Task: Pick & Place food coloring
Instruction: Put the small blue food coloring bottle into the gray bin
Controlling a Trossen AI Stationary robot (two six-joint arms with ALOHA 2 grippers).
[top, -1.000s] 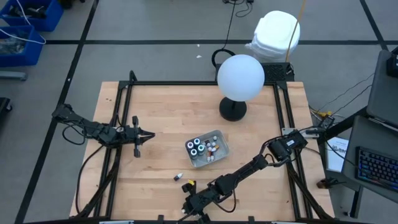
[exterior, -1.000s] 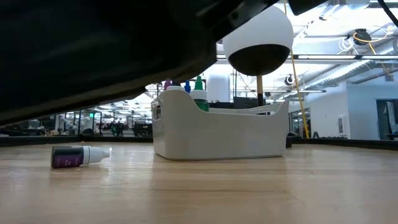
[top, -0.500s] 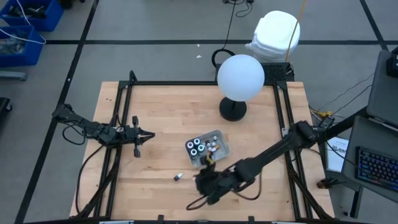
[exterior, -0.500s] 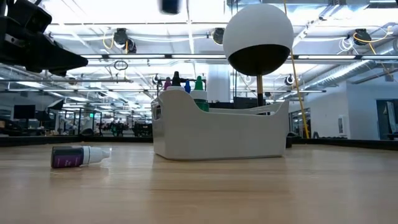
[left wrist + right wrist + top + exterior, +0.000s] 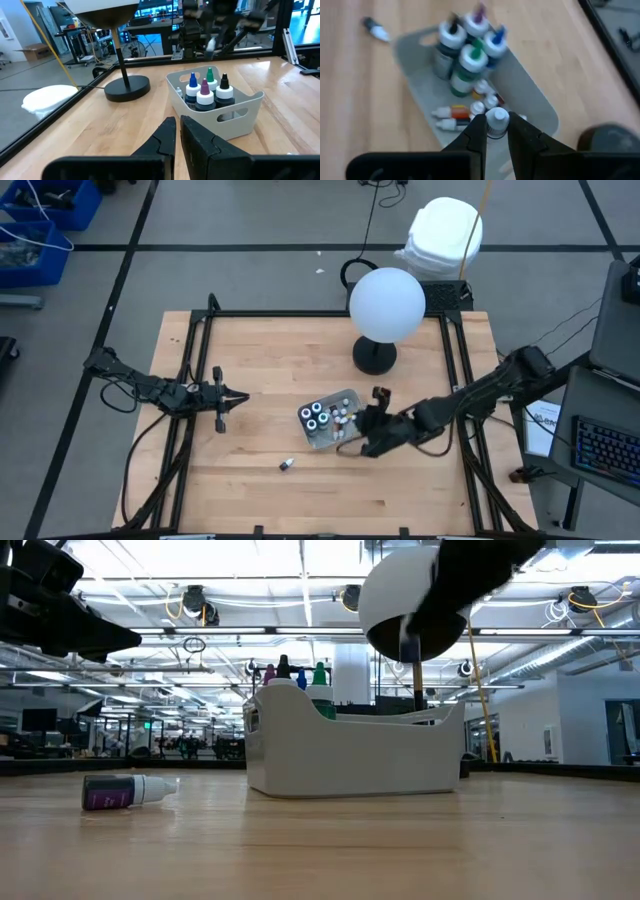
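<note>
beside the tray [image 5: 352,397], a lamp [image 5: 385,305] and stray bottle [image 5: 286,464]

held bottle [image 5: 496,121]: body hidden between right end effector [image 5: 496,131] fingers
small bottles [image 5: 470,111]: blurred, lower centre, count unclear

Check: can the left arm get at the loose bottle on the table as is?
Probably yes. The loose bottle lies alone on bare wood, clear of the bin, with nothing between it and the left gripper. The right gripper, holding a small bottle, is over the bin.
</note>
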